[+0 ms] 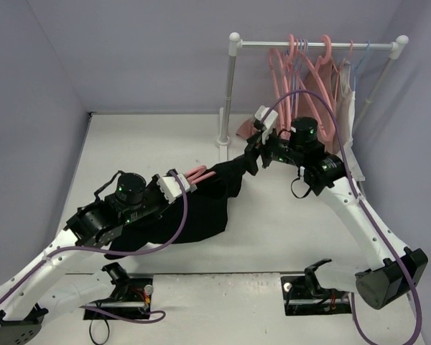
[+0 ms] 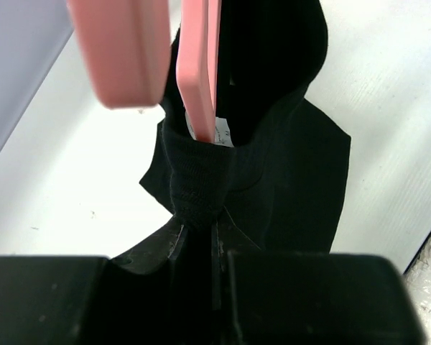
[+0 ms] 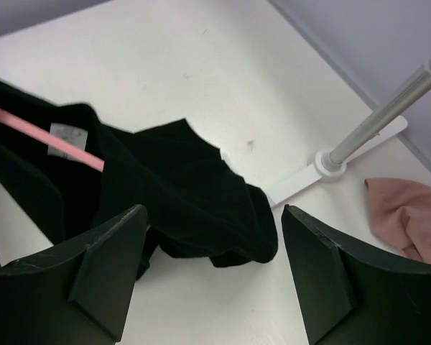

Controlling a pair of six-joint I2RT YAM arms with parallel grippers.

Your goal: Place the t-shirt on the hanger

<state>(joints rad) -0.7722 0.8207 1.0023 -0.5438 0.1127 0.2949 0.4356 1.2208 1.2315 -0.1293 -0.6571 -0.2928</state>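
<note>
No writing is legible; the white label (image 3: 63, 140) inside the t-shirt (image 3: 187, 187) is too blurred to read.

t-shirt (image 1: 201, 208) plain black, no print, small white label (image 3: 63, 139) inside; hanger (image 2: 197, 72) solid pink; table (image 1: 158, 136) white with faint specks; walls (image 1: 129, 50) pale lavender; rack (image 1: 316, 44) white posts, silver rail; hanging hangers (image 1: 291, 65) pink, a few pale blue; crumpled garment (image 3: 409, 215) dusty pink; arm cables (image 1: 186, 205) purple
</note>
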